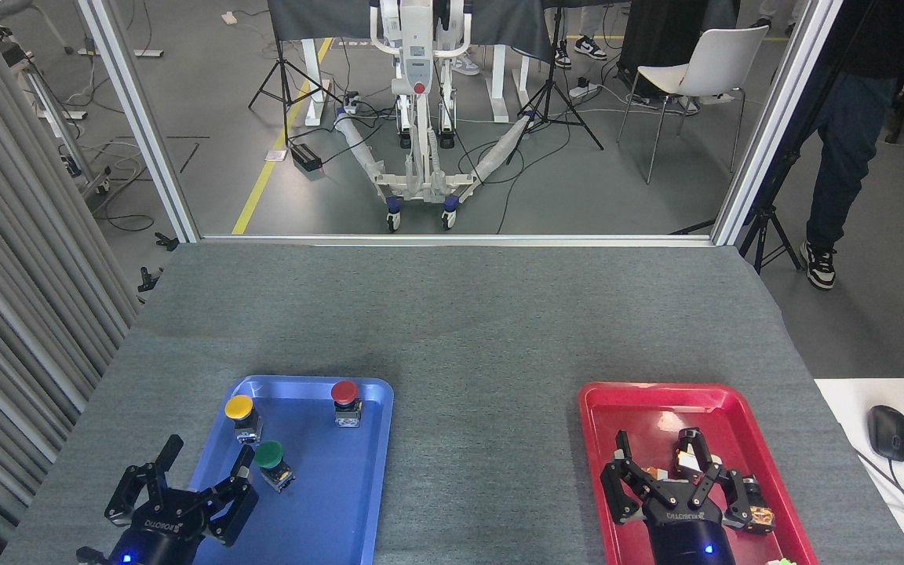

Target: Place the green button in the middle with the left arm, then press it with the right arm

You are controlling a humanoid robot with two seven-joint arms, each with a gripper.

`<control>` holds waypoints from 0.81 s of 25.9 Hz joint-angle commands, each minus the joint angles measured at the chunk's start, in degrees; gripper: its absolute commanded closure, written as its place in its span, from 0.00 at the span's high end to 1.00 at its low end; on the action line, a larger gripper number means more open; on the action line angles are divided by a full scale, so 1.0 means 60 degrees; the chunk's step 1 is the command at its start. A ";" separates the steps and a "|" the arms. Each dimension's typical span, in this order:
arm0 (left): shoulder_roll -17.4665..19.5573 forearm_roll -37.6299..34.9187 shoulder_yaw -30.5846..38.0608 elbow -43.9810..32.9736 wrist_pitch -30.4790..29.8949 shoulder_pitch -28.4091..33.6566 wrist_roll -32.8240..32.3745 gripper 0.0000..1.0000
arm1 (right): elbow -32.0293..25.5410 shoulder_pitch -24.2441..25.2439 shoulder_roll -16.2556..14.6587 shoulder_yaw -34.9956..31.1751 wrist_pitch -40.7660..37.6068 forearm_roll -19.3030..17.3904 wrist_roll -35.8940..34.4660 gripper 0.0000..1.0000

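Blue tray holds three buttons: yellow button far-left, red button far-right, green button nearest, all well apart. Green button stands near upright, slightly tilted, round matte cap up, black-silver block under it. Left gripper spread wide, one fingertip well above the height of the green cap, no grasp. Right gripper open over red tray, small items under it. The middle, grey felt-like cloth, lies between trays.
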 commanded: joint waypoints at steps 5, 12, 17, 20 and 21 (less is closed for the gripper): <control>0.0000 0.0014 0.0014 -0.0059 -0.0041 -0.0016 0.0047 0.99 | 0.0015 0.0022 -0.0005 0.0029 -0.0010 0.0000 0.0014 1.00; 0.0000 -0.0001 0.0014 -0.0161 -0.0421 0.0014 0.0105 0.99 | 0.0000 0.0022 -0.0005 0.0029 0.0005 0.0000 0.0014 1.00; 0.0000 -0.0001 0.0014 -0.0161 -0.0568 0.0043 0.0061 0.99 | 0.0015 0.0022 -0.0005 0.0058 0.0005 0.0000 0.0014 1.00; 0.0000 -0.0016 0.0000 -0.0161 -0.0597 0.0058 0.0061 0.99 | 0.0030 0.0007 -0.0005 0.0073 0.0005 0.0000 0.0014 1.00; 0.0000 -0.0016 0.0014 -0.0161 -0.0597 0.0072 0.0047 0.99 | 0.0030 -0.0007 0.0010 0.0073 0.0005 0.0000 0.0014 1.00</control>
